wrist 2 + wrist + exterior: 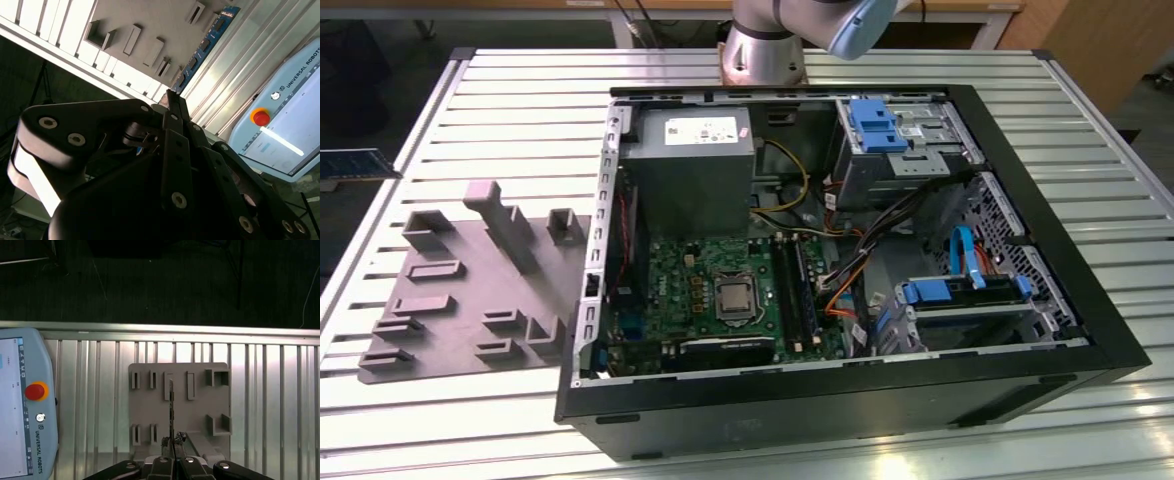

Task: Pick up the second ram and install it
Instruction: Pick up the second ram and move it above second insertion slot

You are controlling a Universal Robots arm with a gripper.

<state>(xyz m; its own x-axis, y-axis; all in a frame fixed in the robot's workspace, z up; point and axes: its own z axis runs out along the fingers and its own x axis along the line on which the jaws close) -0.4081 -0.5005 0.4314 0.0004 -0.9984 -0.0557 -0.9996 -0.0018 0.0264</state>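
**Tool state.** The gripper (172,447) is closed on the second ram (205,47). The two fingers meet in a narrow line, and the stick projects straight out beyond their tips. The finger linkage hides the contact itself, so I take the hold to be at one end of the stick, not along its long edge.

**Position.** The stick hangs in the air above the grey tray (200,410), well clear of it. In the first wrist view it shows edge-on as a thin dark line. In the second wrist view its flat face shows, with a row of black chips.

**Handling.** I judge the stick to be light, stiff and thin. It will not sag, but it is fragile, and neither the chips nor the contact edge should carry pressure. The bare board edges are the sound places to grip. The faces are smooth, and a hold at one end gives the free end leverage, so a knock could twist it in the fingers.

**Surface and room.** The tray lies on a slatted metal table (520,100), near the table's edge. A teach pendant (22,405) lies beside it, not touching. Just beside the tray, toward the exterior view's right, stands an open computer case (854,405). The motherboard (707,270) lies on the case floor, hemmed in by the power supply (687,170), a drive cage (894,150) and loose cables (847,285). I judge the room inside to be tight.
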